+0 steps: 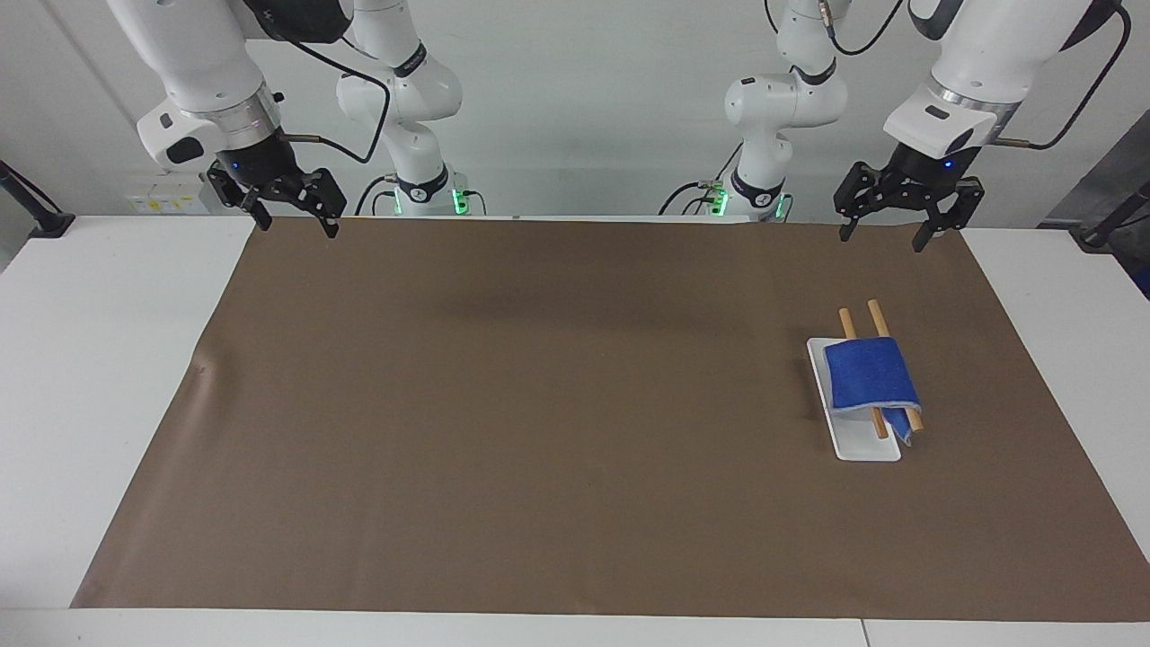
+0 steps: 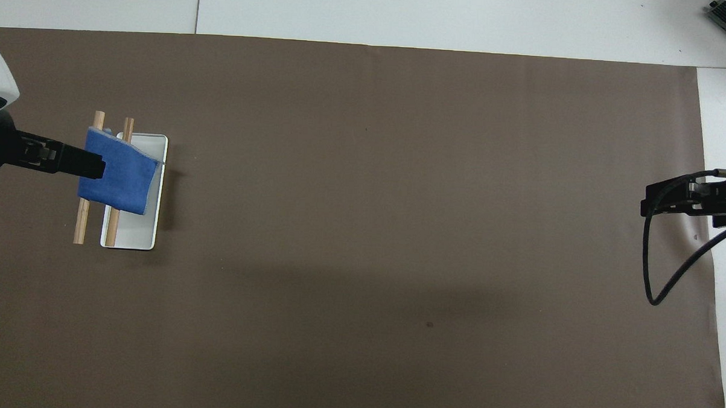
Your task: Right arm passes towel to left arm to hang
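Note:
The bright-blue towel (image 1: 867, 373) hangs draped over two wooden rods (image 1: 876, 314), one lying lengthwise on a white tray (image 1: 867, 447) and one beside it, at the left arm's end of the table. My left gripper (image 1: 881, 238) is open and empty, up in the air over the mat's edge by the robots, apart from the towel. In the overhead view the left gripper (image 2: 95, 164) overlaps the towel (image 2: 122, 183) at its edge. My right gripper (image 1: 299, 226) is open and empty, and waits in the air over the mat's corner at the right arm's end.
A brown mat (image 1: 539, 404) covers most of the white table (image 1: 99, 359). The right arm's black cable (image 2: 654, 256) loops over the mat's edge. The rods (image 2: 79, 224) stick out past the tray (image 2: 129, 235).

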